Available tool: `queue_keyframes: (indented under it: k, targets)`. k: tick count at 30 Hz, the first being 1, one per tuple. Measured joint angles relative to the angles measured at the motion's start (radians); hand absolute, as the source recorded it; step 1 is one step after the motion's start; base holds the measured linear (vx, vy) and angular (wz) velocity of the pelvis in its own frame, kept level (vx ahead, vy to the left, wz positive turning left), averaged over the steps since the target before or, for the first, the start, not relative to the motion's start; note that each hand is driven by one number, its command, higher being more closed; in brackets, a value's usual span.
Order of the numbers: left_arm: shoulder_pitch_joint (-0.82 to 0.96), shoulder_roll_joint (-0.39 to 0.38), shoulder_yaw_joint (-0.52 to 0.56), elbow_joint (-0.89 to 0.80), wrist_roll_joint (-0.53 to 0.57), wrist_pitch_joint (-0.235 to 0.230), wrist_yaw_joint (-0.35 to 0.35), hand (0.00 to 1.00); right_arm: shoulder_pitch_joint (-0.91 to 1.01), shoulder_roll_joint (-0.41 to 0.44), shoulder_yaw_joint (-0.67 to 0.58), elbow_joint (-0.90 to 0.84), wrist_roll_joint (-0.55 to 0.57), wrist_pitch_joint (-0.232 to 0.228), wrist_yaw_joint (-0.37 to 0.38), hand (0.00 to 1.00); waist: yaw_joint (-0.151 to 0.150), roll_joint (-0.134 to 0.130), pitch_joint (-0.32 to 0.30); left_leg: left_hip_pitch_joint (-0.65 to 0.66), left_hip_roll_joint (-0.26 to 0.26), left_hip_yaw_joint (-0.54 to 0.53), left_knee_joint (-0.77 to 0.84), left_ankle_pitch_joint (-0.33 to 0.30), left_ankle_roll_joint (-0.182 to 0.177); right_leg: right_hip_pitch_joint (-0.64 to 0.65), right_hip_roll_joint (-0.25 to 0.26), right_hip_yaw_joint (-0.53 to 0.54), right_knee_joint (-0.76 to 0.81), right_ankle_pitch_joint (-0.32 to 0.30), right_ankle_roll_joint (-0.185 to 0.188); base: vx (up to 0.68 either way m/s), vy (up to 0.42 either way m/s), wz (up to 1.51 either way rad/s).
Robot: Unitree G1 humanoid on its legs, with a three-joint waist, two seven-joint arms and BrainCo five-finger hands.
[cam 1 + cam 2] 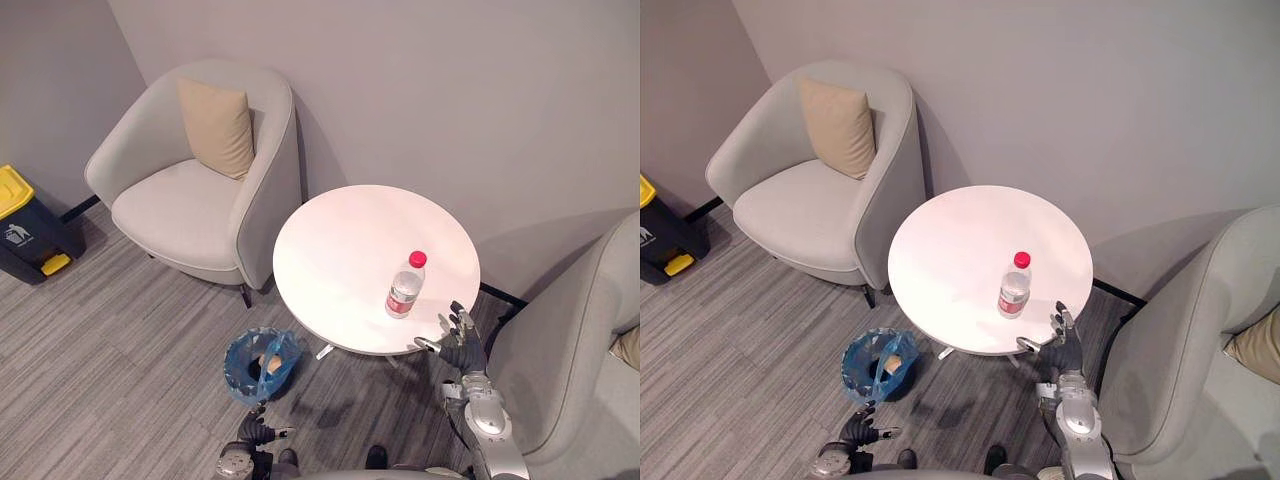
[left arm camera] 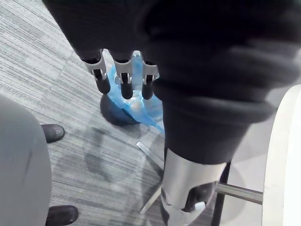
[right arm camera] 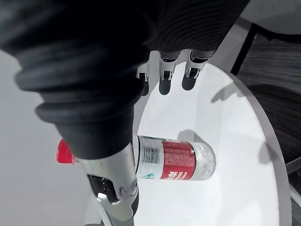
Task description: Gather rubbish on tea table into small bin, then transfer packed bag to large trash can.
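— Grey floor and a round white table; where was the bottle?
— Upright, just beyond the right hand, whose fingers were spread, likely readying a grasp.
— And the left hand?
— Relaxed, empty, just short of the blue-bagged bin, probably waiting.

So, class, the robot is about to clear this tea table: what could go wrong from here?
1. The bottle stands upright near the table's edge; the open right hand beside it could tip it and send it rolling off.
2. The small bin, on the floor by the left hand, has a small opening and already holds something; a dropped bottle might miss it.
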Motion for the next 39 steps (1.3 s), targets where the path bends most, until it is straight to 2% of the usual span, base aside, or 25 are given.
queue_keyframes:
  k: [9,29,34,35,39]
  targets:
    - [0.0,0.001,0.001,-0.001,0.0,-0.001,-0.019,0.0,-0.075,-0.028,-0.011,0.028,0.012,0.0,-0.005,0.0,0.0,0.006,0.003,-0.012,-0.002,-0.002,-0.002,0.0,0.001,-0.011,-0.002,-0.004,0.003,-0.001,0.002,0.0,0.0,0.01]
    - [0.004,0.003,0.0,-0.027,-0.002,-0.003,-0.019,0.0,-0.284,-0.103,0.03,0.206,0.051,0.005,-0.028,0.0,0.007,0.018,0.017,-0.053,-0.012,-0.04,-0.003,0.002,0.003,-0.034,-0.009,-0.04,0.003,-0.008,0.009,-0.01,0.005,0.05]
    - [0.005,0.003,0.0,-0.042,-0.016,-0.003,-0.018,0.0,-0.331,-0.103,0.04,0.233,0.061,0.006,-0.028,0.0,0.023,0.021,0.026,-0.066,-0.012,-0.04,-0.003,0.003,0.003,-0.047,-0.009,-0.04,0.004,-0.008,0.009,0.0,0.0,0.0]
    - [0.005,0.003,0.0,-0.048,-0.022,-0.004,-0.017,0.0,-0.349,-0.106,0.042,0.255,0.064,0.006,-0.028,1.0,0.028,0.021,0.03,-0.067,-0.012,-0.041,-0.003,0.003,0.004,-0.047,-0.009,-0.042,0.004,-0.009,0.009,0.01,0.01,0.04]
    - [0.005,0.004,0.003,-0.062,-0.028,-0.006,-0.015,0.0,-0.406,-0.12,0.076,0.295,0.08,0.007,-0.029,1.0,0.031,0.022,0.049,-0.068,-0.012,-0.043,-0.003,0.003,0.004,-0.046,-0.009,-0.044,0.004,-0.009,0.009,0.0,0.006,0.02]
